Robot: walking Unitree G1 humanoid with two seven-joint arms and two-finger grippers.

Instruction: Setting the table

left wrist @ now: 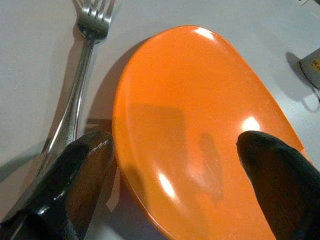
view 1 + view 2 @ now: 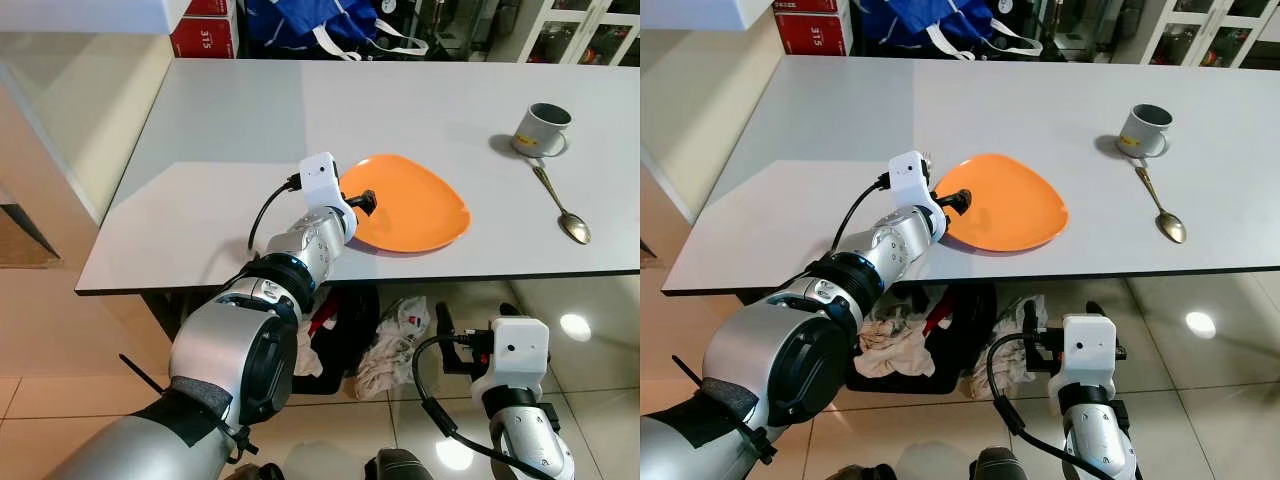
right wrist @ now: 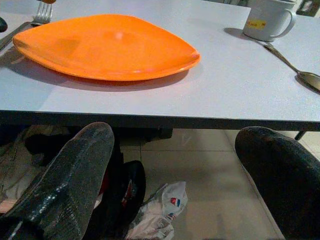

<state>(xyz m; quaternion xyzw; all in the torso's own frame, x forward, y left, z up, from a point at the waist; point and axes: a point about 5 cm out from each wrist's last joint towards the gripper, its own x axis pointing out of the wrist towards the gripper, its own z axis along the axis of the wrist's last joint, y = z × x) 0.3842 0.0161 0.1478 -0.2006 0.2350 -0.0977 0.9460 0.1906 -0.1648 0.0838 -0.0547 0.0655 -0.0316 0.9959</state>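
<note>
Left gripper (image 1: 170, 165) spread wide at the plate's near-left edge, one finger over the plate, the other beside the fork, holding nothing; right gripper (image 3: 175, 165) also spread and empty, hanging below the table's front edge; table (image 2: 230, 120) grey; orange plate (image 2: 410, 205) near its front edge; mug (image 2: 540, 128) far right; spoon (image 2: 563, 208) just below the mug; fork (image 1: 75, 95) just left of the plate; setting looks nearly laid, perhaps only straightening left.
</note>
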